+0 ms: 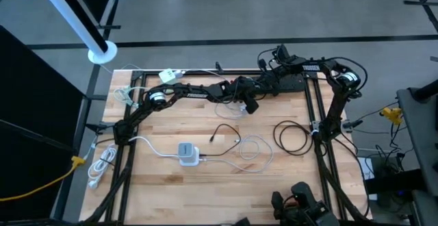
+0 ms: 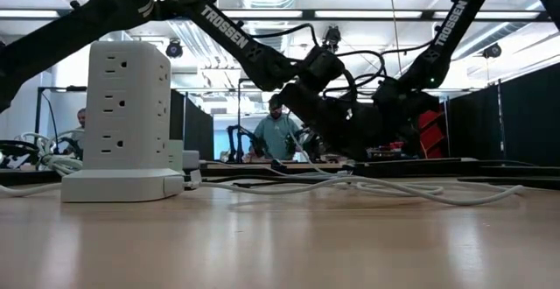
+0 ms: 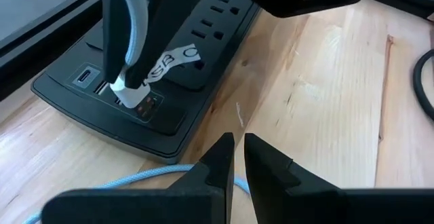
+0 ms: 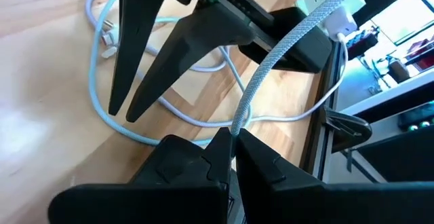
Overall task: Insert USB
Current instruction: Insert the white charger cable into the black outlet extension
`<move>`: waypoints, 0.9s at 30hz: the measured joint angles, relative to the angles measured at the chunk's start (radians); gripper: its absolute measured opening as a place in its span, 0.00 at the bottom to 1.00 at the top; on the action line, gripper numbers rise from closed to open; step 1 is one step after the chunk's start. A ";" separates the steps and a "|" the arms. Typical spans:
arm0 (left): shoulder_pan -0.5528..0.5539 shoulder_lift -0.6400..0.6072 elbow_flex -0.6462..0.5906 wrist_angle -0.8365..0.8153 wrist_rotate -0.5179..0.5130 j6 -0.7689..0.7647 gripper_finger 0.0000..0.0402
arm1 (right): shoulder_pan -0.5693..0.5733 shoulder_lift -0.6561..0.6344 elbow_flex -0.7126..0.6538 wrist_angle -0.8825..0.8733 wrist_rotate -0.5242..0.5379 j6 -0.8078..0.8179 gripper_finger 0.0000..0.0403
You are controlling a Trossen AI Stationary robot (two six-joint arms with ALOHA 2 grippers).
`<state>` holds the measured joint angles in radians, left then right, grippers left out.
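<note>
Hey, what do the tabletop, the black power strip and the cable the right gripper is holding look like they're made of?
Tabletop: pale wood, visible grain and plank seams, low sheen. Power strip: likely black moulded plastic, smooth, slightly glossy. Cable, pinched in the right gripper: woven light-grey sheath, apparently fabric braid.

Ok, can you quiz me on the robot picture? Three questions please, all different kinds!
1. True or false: the left fingers are holding a cable.
2. Pick one: the white plug is down at the end of a power strip. What colour is the strip? A white, B black, C red.
3. Fill the gap: the right fingers are shut on a braided ____.

Key: 1 false, they are shut on nothing. 2 B. 3 cable.
</note>
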<state>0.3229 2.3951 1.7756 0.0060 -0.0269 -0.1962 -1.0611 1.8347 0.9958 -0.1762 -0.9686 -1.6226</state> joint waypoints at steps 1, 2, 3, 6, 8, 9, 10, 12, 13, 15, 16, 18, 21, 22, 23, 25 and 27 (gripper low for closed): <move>-0.002 0.000 0.000 0.003 0.000 0.000 0.06 | -0.001 0.000 0.000 -0.004 0.000 -0.001 0.00; -0.004 0.000 0.000 0.005 0.000 0.000 0.06 | -0.002 0.000 0.000 -0.006 0.000 -0.001 0.00; -0.007 0.000 0.000 0.005 0.000 0.000 0.06 | -0.003 0.000 0.000 -0.004 0.000 -0.001 0.00; -0.014 0.000 0.000 0.006 0.000 0.000 0.06 | -0.003 0.000 0.000 -0.005 0.000 -0.001 0.00; -0.019 0.000 0.000 0.007 0.000 0.000 0.06 | -0.003 0.000 0.000 -0.007 0.000 -0.001 0.00; -0.021 0.000 -0.002 0.010 0.000 0.000 0.06 | -0.003 0.000 0.000 -0.012 -0.001 -0.002 0.00; -0.023 0.000 -0.002 0.010 0.000 0.000 0.06 | -0.004 0.000 0.000 -0.016 -0.001 -0.003 0.00; -0.026 0.000 -0.003 0.010 0.001 0.000 0.06 | -0.006 0.000 0.000 -0.020 -0.002 -0.006 0.00; -0.028 0.000 -0.003 0.010 0.001 0.001 0.06 | -0.007 0.000 0.000 -0.020 -0.003 -0.008 0.00; -0.029 0.000 -0.003 0.010 0.002 0.002 0.06 | -0.008 0.001 0.000 -0.020 -0.004 -0.010 0.00; -0.029 0.000 -0.003 0.010 0.002 0.002 0.06 | -0.008 0.001 0.000 -0.020 -0.004 -0.011 0.00; -0.029 0.000 -0.003 0.010 0.002 0.003 0.06 | -0.008 0.001 0.000 -0.020 -0.004 -0.011 0.00; -0.029 0.000 -0.003 0.010 0.002 0.007 0.06 | -0.008 0.002 0.000 -0.020 -0.008 -0.011 0.00; -0.029 0.000 -0.003 0.010 0.002 0.008 0.06 | -0.007 0.002 0.000 -0.020 -0.009 -0.011 0.00; -0.029 0.000 -0.003 0.010 0.002 0.008 0.06 | -0.006 0.002 0.000 -0.021 -0.009 -0.011 0.00; -0.031 0.000 -0.003 0.010 0.002 0.008 0.06 | -0.004 0.002 0.000 -0.024 -0.013 -0.011 0.00; -0.032 0.000 -0.004 0.010 0.002 0.008 0.06 | -0.003 0.002 0.000 -0.035 -0.028 -0.011 0.00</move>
<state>0.2913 2.3951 1.7718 0.0158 -0.0246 -0.1886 -1.0641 1.8366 0.9962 -0.2116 -0.9967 -1.6333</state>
